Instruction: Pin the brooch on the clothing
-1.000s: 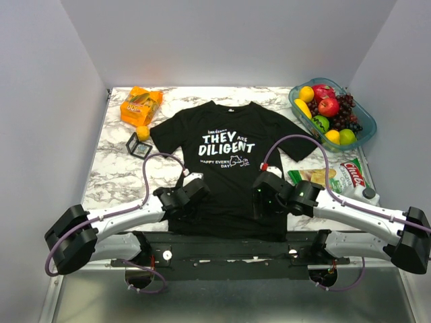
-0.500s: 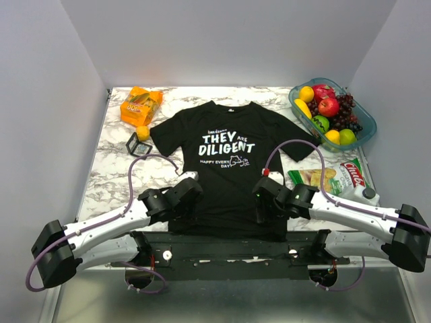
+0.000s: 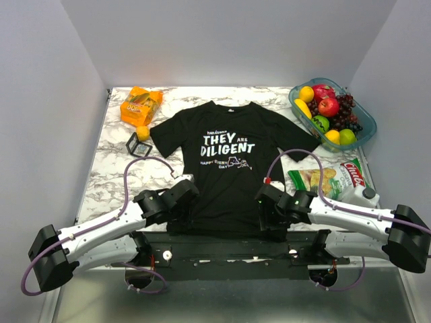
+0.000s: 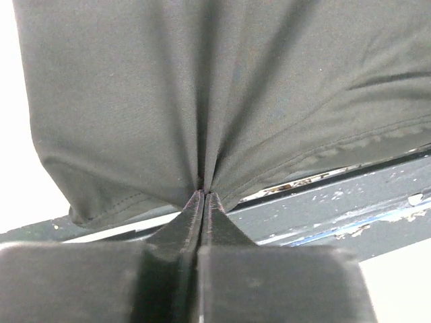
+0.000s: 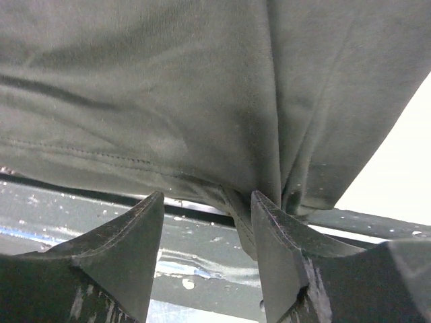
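Observation:
The clothing, a black T-shirt (image 3: 225,168) with white print, lies flat mid-table, its hem at the near edge. My left gripper (image 3: 183,200) is at the hem's left part. In the left wrist view its jaws (image 4: 204,195) are shut on a pinch of the black fabric (image 4: 202,101), which puckers up from the tips. My right gripper (image 3: 268,206) is at the hem's right part. In the right wrist view it (image 5: 207,196) stands open, a fold of the hem (image 5: 239,208) hanging against its right finger. The brooch is out of view.
An orange snack bag (image 3: 140,104), a small orange ball (image 3: 143,132) and a black wire-frame cube (image 3: 139,145) lie left of the shirt. A fruit bowl (image 3: 367,128) stands at the back right. Snack packets (image 3: 330,178) lie right of the shirt. A dark rail (image 3: 222,245) runs along the near edge.
My left gripper has stayed shut on the shirt's hem and risen a little. My right gripper has slid nearer the edge, its jaws a little narrower.

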Tool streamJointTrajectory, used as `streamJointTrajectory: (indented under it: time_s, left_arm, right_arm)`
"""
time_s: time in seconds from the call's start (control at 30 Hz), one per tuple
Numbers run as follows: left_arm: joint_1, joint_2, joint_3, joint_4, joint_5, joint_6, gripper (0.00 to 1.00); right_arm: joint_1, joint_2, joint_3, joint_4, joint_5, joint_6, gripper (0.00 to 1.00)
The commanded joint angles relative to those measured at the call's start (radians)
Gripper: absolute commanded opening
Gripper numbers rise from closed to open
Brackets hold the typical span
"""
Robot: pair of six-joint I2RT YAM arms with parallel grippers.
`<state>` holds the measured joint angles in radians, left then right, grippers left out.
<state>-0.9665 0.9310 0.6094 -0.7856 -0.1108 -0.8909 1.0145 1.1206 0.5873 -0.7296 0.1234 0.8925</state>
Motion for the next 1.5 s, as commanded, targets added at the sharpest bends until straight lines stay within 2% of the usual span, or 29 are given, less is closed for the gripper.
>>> streamJointTrajectory:
  time_s: [0.0,0.1,0.2,0.3,0.33,0.5,0.63,0.93,1.13,1.3,1.4,1.47]
  left_arm:
    - [-0.005,-0.014,0.026,-0.023,-0.010,0.000,0.48]
    - [0.008,-0.017,0.090,-0.050,-0.061,0.033,0.89]
    - [0.052,-0.001,0.171,-0.078,-0.078,0.104,0.99]
    - [0.182,0.025,0.222,-0.061,-0.031,0.212,0.99]
    - [0.266,0.034,0.231,-0.040,0.014,0.240,0.99]
    - [0.423,0.127,0.344,-0.017,0.028,0.400,0.99]
    - [0.537,0.207,0.429,0.014,0.036,0.521,0.99]
    - [0.759,0.411,0.611,0.082,-0.018,0.675,0.99]
    - [0.802,0.569,0.756,0.124,-0.032,0.714,0.99]
    - [0.805,0.750,0.865,0.072,-0.177,0.774,0.93]
    - [0.825,0.805,0.869,0.088,-0.190,0.796,0.83]
    - [0.839,0.833,0.869,0.106,-0.190,0.806,0.80]
  right_arm:
    - [0.002,-0.022,-0.011,0.026,-0.068,-0.003,0.61]
    - [0.007,-0.047,0.019,-0.005,-0.048,-0.013,0.63]
    - [0.007,-0.090,0.066,-0.066,0.002,-0.017,0.75]
    - [0.006,-0.116,0.115,-0.083,0.039,-0.038,0.79]
    - [0.004,-0.116,0.126,-0.085,0.047,-0.049,0.79]
    - [-0.028,-0.096,0.166,-0.051,0.062,-0.098,0.85]
    - [-0.150,-0.093,0.170,0.007,0.002,-0.191,0.85]
    - [-0.442,-0.142,0.174,0.039,-0.109,-0.378,0.86]
    - [-0.644,-0.116,0.206,0.052,-0.195,-0.495,0.86]
    - [-0.686,-0.093,0.252,0.065,-0.220,-0.521,0.86]
    - [-0.691,-0.084,0.267,0.065,-0.241,-0.523,0.85]
    - [-0.692,-0.085,0.267,0.064,-0.260,-0.521,0.85]
